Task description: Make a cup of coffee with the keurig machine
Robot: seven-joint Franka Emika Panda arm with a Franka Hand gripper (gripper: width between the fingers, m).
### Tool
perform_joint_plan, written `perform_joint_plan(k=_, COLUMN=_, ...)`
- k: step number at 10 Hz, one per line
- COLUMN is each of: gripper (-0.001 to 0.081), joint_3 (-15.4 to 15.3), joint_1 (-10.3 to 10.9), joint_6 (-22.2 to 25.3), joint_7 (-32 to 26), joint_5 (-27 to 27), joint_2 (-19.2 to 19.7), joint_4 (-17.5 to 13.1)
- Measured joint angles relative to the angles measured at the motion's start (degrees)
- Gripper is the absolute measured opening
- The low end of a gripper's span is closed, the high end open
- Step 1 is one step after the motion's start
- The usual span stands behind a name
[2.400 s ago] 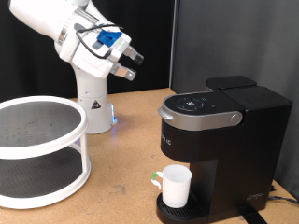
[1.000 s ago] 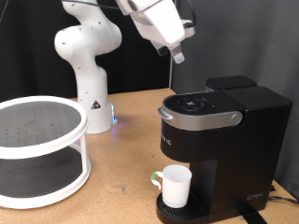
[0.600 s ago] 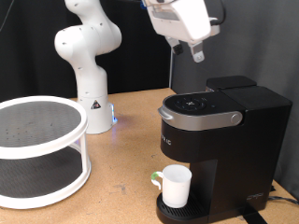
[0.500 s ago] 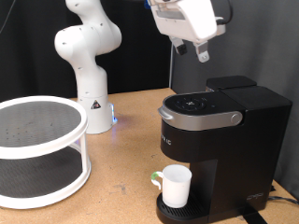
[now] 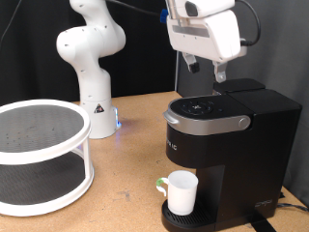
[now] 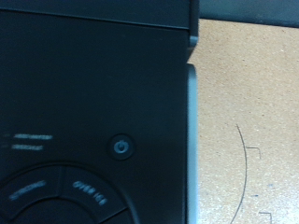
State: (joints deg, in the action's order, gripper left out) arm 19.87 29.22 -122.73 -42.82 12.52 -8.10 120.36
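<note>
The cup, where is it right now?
In the exterior view, the cup stands at the bottom on the coffee machine's drip base, under its brew head, right of the white rack.

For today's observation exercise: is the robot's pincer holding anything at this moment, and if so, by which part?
Nothing is held. The pincer hangs above the keurig machine with nothing between its fingers, while the cup stands untouched on the drip base.

Matt black plastic keurig machine (image 5: 227, 145); glossy white cup (image 5: 181, 191).
</note>
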Motion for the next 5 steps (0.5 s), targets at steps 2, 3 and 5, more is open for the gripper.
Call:
perform_joint_plan(k=2, gripper=0.0801, joint_3=-0.54, joint_1=0.00, joint_6=-4.31, joint_7=0.36, joint_5=-0.47, joint_2=1.05, joint_4=1.56)
perform_joint_plan(k=3, gripper=0.0801, joint_3=-0.71, joint_1=0.00, joint_6=-5.39, joint_7=0.36, joint_5=-0.76, joint_2=1.17, joint_4=2.48)
perform_joint_plan(k=5, gripper=0.0515, joint_3=-1.02, joint_1=0.00, joint_6=-5.98, joint_7=-0.13, joint_5=-1.02, joint_2=1.22, joint_4=4.30)
